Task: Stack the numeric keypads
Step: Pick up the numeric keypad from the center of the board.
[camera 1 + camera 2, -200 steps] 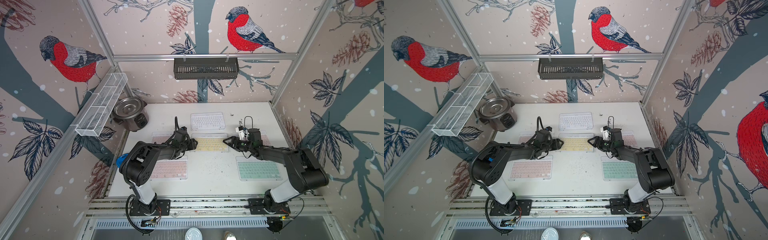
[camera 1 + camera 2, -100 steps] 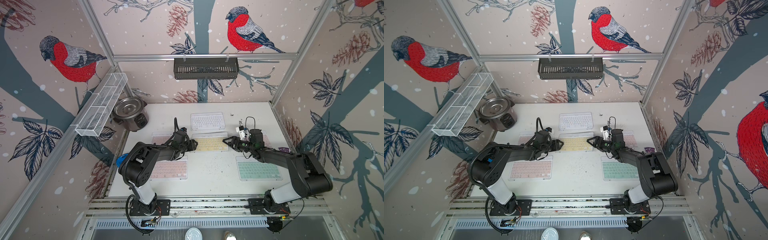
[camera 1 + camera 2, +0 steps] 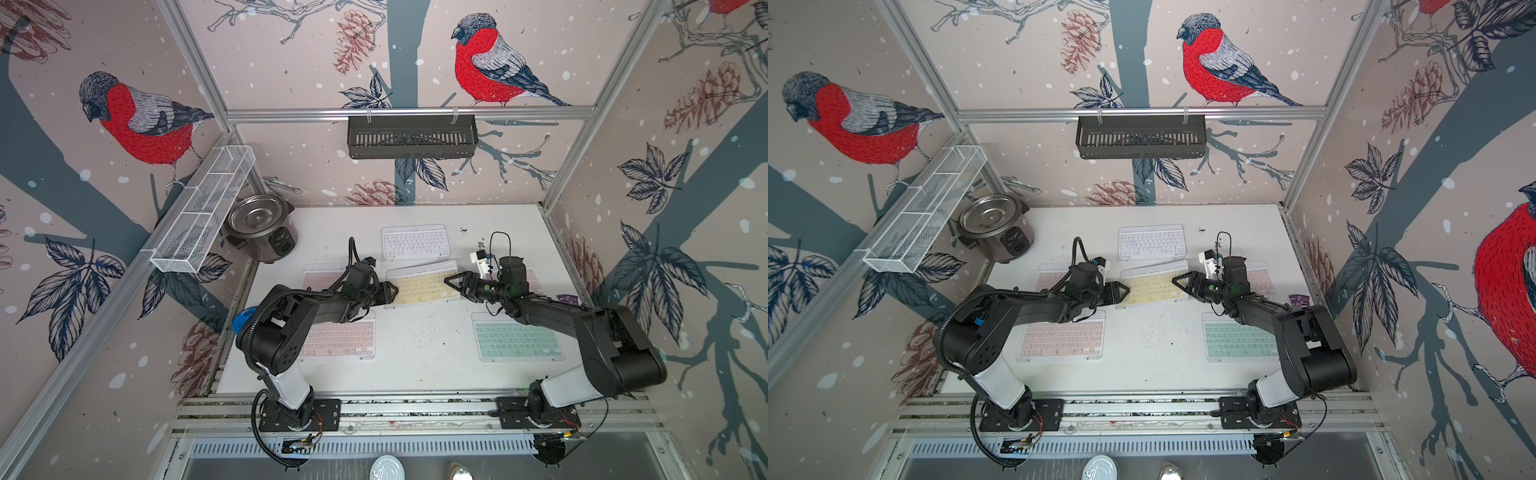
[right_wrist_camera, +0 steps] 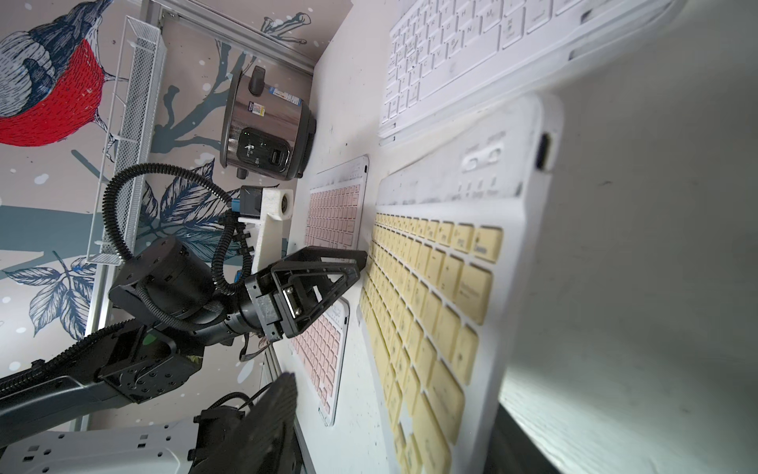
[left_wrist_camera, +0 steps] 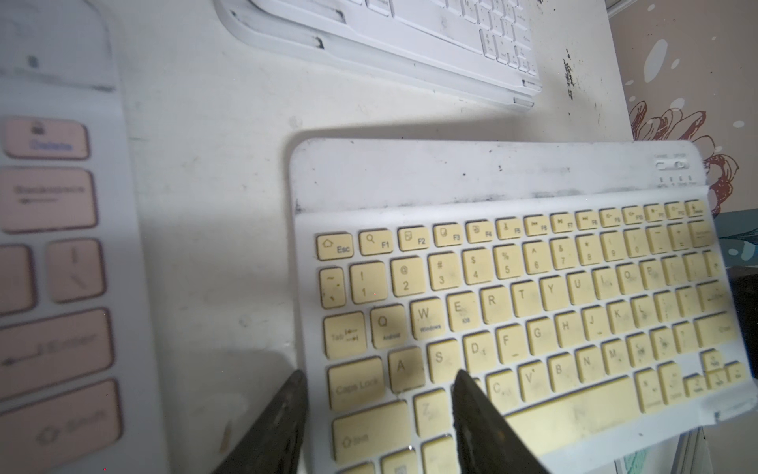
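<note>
In the middle of the table (image 3: 419,370): yellow keypad (image 3: 424,284), skewed, lying between the two grippers in both top views.
State of left gripper (image 3: 392,293): fingers apart at the yellow keypad's left short edge.
State of right gripper (image 3: 449,282): jaws spread at the opposite short edge; contact cannot be told from above.
Neighbours: white keypad (image 3: 415,242) just behind; back pink keypad (image 3: 320,276) partly under the left arm (image 3: 316,305); front pink keypad (image 3: 338,338) and mint keypad (image 3: 517,337) nearer the rail (image 3: 415,405); right pink keypad (image 3: 533,279) mostly hidden by the right arm (image 3: 540,309).
Edges: cooker (image 3: 262,228) in the back-left corner, wire basket (image 3: 203,208) on the wall above it, black shelf (image 3: 411,137) on the back wall, purple packet (image 3: 567,298) by the right wall.
Open room: bare tabletop between the front pink keypad and the mint keypad, down to the rail.
Left wrist, yellow keypad (image 5: 512,307): its Caps Lock end sits between the dark fingers (image 5: 484,427) — one over the keys, one off the edge; a shadow lies beside it.
Left wrist, surroundings: white keypad (image 5: 410,33) beyond a strip of table; a pink keypad alongside, blurred.
Right wrist, right gripper (image 4: 393,394): fingers wide apart, the yellow keypad's near end between them.
Right wrist, far end: left gripper (image 4: 361,258) at that edge, fingers apart — two pink keypads and the cooker (image 4: 266,131) behind it.
</note>
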